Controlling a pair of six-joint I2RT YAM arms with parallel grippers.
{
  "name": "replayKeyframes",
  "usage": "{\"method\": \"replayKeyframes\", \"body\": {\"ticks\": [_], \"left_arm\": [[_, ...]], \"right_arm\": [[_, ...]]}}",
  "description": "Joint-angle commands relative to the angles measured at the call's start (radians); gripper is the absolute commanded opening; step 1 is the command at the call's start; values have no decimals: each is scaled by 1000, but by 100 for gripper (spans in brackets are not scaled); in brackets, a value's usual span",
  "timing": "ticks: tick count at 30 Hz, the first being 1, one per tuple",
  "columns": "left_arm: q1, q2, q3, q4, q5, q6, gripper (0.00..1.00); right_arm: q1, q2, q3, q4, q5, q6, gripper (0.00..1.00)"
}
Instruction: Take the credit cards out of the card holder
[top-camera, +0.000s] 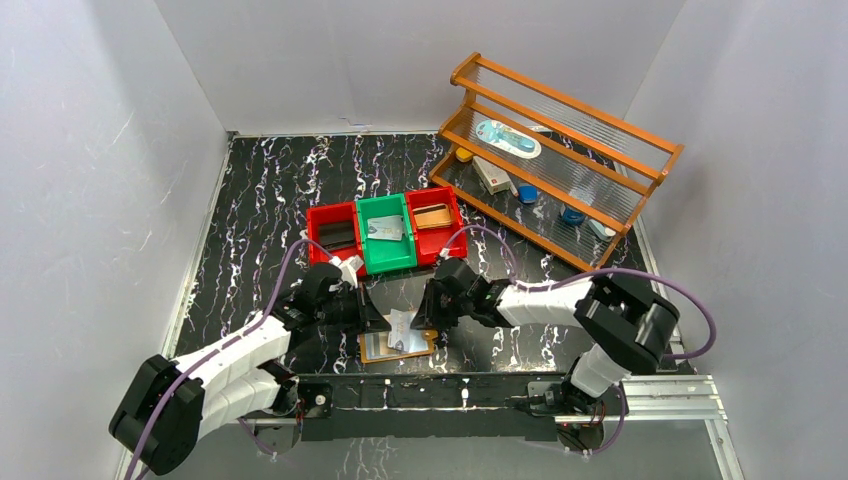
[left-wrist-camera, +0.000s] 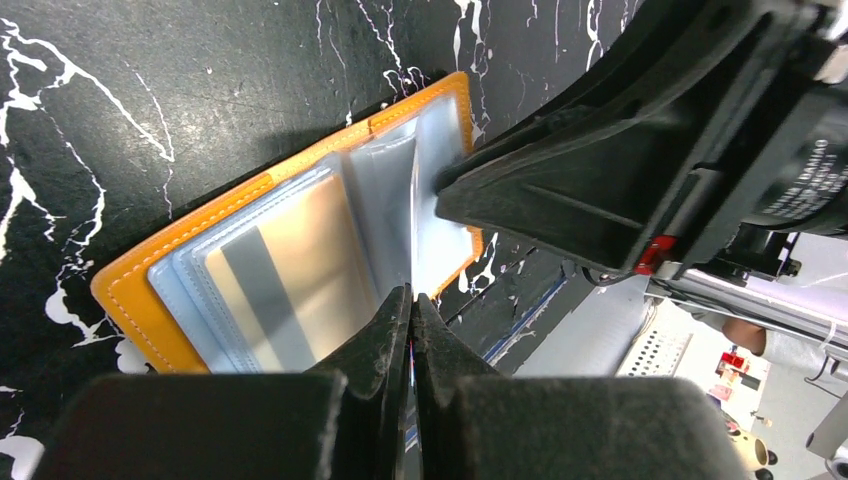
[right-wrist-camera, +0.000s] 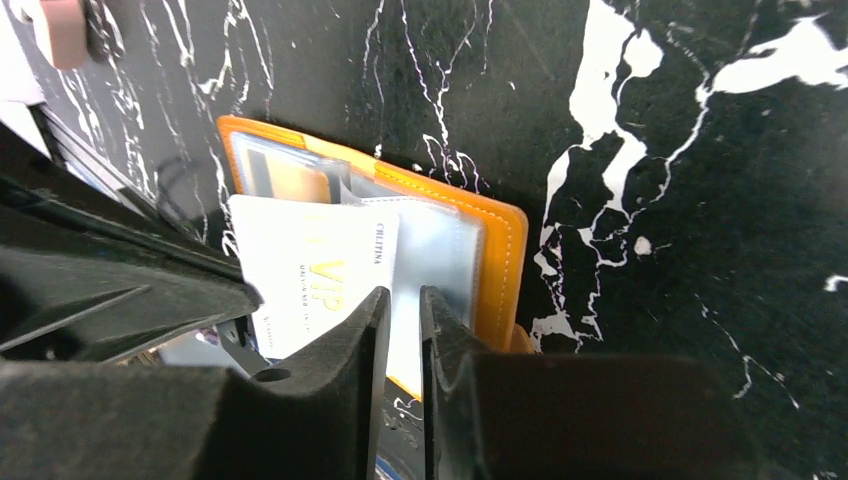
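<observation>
The card holder (top-camera: 372, 348) lies open near the table's front edge, tan-orange with clear pockets (left-wrist-camera: 300, 250). My left gripper (left-wrist-camera: 412, 295) is shut on the edge of a thin credit card, seen edge-on in its own view. In the right wrist view this is a white card (right-wrist-camera: 310, 265) marked VIP, partly out of a pocket and lying over the holder (right-wrist-camera: 505, 260). Another card (left-wrist-camera: 285, 270) sits in a left-hand pocket. My right gripper (right-wrist-camera: 403, 292) has its jaws a narrow gap apart, tips down on the holder's right-hand pocket, nothing visibly between them. The two grippers meet over the holder (top-camera: 400, 318).
Three bins stand behind: red (top-camera: 335, 235), green (top-camera: 385, 232) with a card-like thing inside, red (top-camera: 435, 222) with a brown case. A wooden rack (top-camera: 560, 150) with small items fills the back right. The metal base rail (top-camera: 500, 385) runs just in front of the holder.
</observation>
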Motion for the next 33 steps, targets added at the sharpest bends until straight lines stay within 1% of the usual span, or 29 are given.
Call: {"method": "replayKeyframes", "body": {"ticks": [1, 3, 5, 7, 9, 11, 13, 14, 15, 16, 17, 18, 20, 22, 24, 27, 31, 33], "left_arm": [[6, 10, -11, 24, 44, -5, 0], [6, 19, -15, 35, 56, -6, 1], [5, 33, -20, 51, 76, -6, 10], [6, 51, -19, 66, 94, -5, 16], [7, 70, -17, 71, 107, -2, 21], [5, 84, -13, 72, 112, 2, 22], [6, 101, -5, 67, 109, 12, 21], [6, 115, 1, 62, 111, 24, 19], [6, 134, 12, 48, 118, 42, 12], [6, 130, 18, 35, 111, 47, 3], [6, 92, 28, -7, 62, 51, 0], [6, 56, 37, -55, 17, 52, 0], [6, -99, 64, -184, -103, 44, 0], [6, -177, 72, -224, -129, 34, 0], [6, -245, 84, -285, -199, 22, 0], [6, -316, 84, -306, -254, 8, 0], [6, -362, 85, -294, -269, 0, 0], [6, -373, 86, -276, -264, 3, 0]], "right_arm": [[14, 43, 32, 36, -14, -10, 24], [14, 63, 28, 37, -15, -5, 23], [16, 77, 22, 43, -15, 3, 22], [16, 84, 14, 51, -15, 11, 22], [16, 87, 8, 57, -16, 17, 22], [16, 87, 6, 61, -16, 19, 22], [16, 83, 3, 63, -16, 20, 22], [16, 80, 3, 64, -16, 18, 22], [16, 72, 1, 69, -16, 19, 22], [16, 62, -1, 71, -15, 19, 24], [16, 46, 0, 64, -6, 20, 26], [16, 26, 1, 58, 5, 19, 27], [14, -43, 10, 33, 57, 5, 37], [9, -114, 12, 12, 105, -7, 46], [6, -175, -14, 35, 137, -6, 57], [4, -227, -43, 64, 161, -3, 65], [2, -268, -74, 96, 172, -13, 69], [1, -283, -91, 128, 180, -21, 69]]}}
